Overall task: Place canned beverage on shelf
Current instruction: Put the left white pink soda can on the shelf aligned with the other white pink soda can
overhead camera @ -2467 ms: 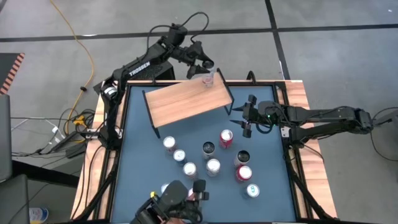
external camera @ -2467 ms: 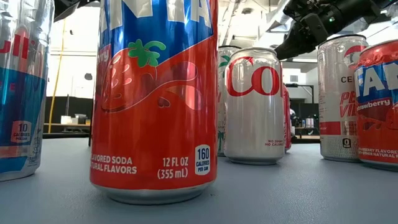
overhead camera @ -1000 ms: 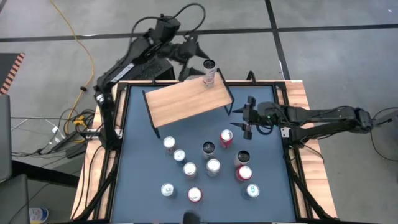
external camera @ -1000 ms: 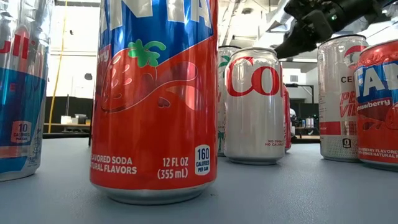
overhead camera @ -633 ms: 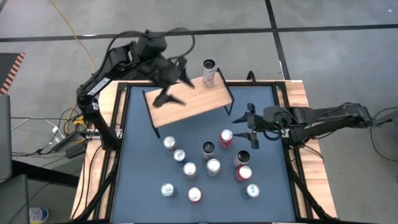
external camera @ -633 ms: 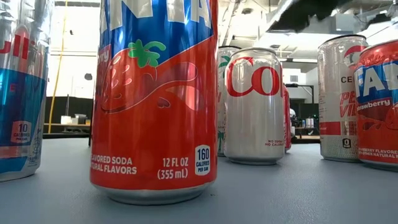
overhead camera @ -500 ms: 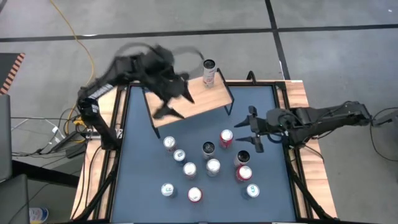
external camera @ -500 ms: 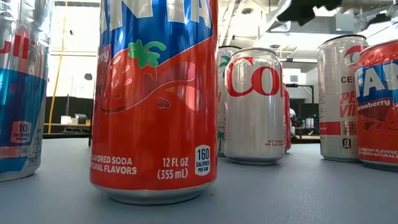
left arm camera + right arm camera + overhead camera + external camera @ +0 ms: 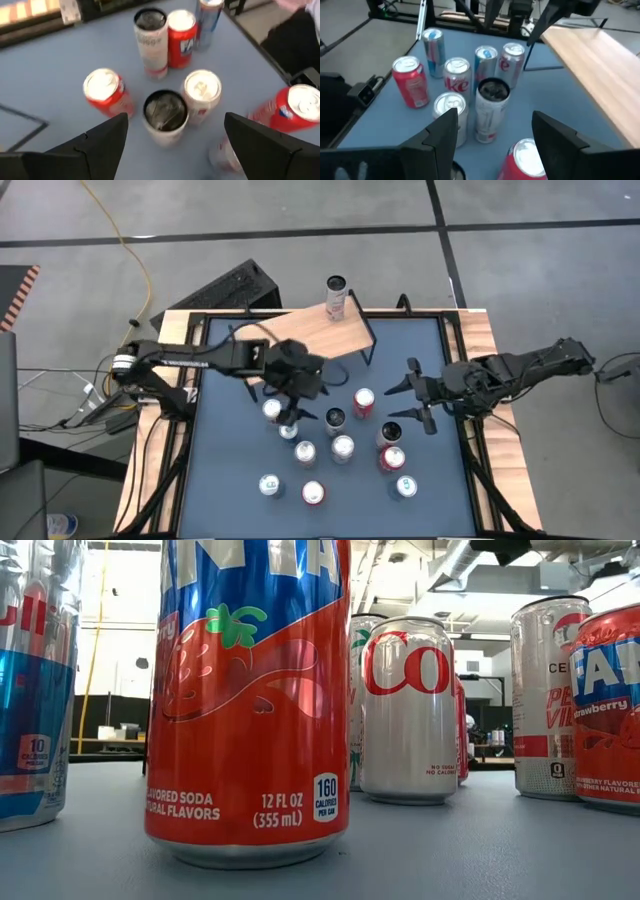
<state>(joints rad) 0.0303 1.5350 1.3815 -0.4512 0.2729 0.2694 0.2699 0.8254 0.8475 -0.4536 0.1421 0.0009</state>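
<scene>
The shelf (image 9: pixel 345 338), a light wooden board on thin black legs, stands at the table's far side, and my left arm covers its left part. One can (image 9: pixel 336 297) stands upright at its far right corner. Several more cans (image 9: pixel 343 446) stand upright on the blue table top. My left gripper (image 9: pixel 288 418) hovers open over the left cans of this cluster; the left wrist view shows a dark-topped can (image 9: pixel 165 114) just ahead of its fingers. My right gripper (image 9: pixel 410 405) hangs open above the cluster's right side, with a dark-topped can (image 9: pixel 492 109) ahead of it.
The table top has a raised black frame (image 9: pixel 465 430) around it. Cans stand close together from the middle to the near edge, among them a big red can (image 9: pixel 250 700) right at the low camera. Bare blue surface (image 9: pixel 225 460) lies at the near left.
My left gripper has swung from beyond the shelf's far edge across the board toward the near edge and down, staying open; it now hovers over the left cans. The can on the shelf has stayed put. My right gripper has risen and drifted toward the near edge.
</scene>
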